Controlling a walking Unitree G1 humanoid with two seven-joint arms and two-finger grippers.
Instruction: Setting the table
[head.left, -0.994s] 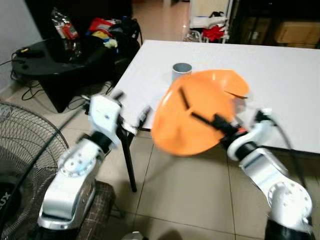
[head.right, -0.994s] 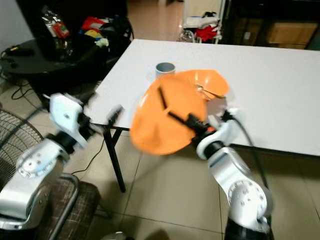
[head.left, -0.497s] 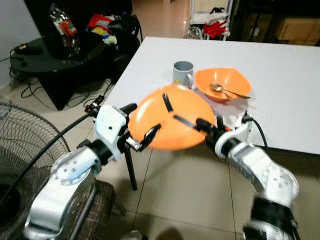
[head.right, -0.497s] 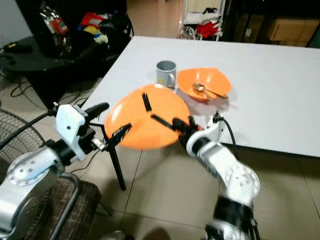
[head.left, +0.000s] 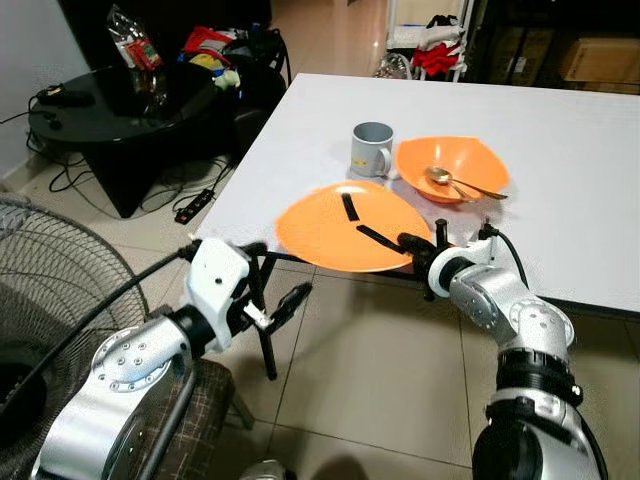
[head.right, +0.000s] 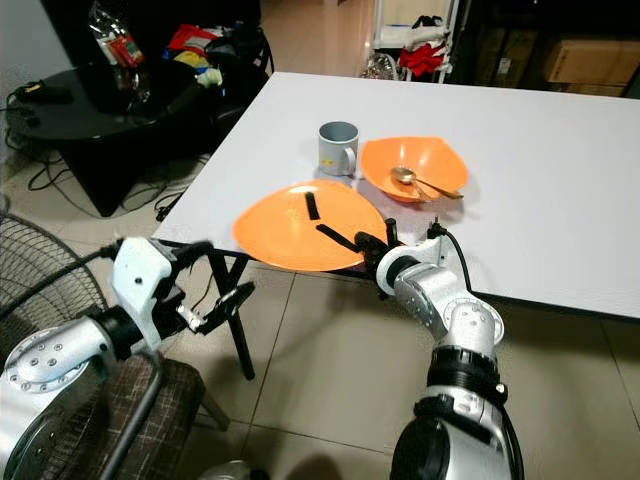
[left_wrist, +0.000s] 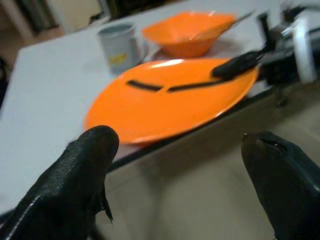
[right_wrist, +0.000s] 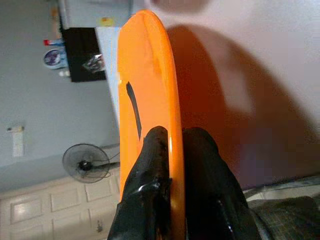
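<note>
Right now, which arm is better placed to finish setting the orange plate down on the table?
Right. The right gripper is already clamped on the orange plate at the white table edge; the left gripper hangs open to the left of it.

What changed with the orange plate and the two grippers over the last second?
The right gripper, clamped on the orange plate throughout, swung it from steeply tilted in the air down to nearly flat at the white table edge. The left gripper dropped lower, open and holding nothing. The mug and the orange bowl with its spoon did not move.
</note>
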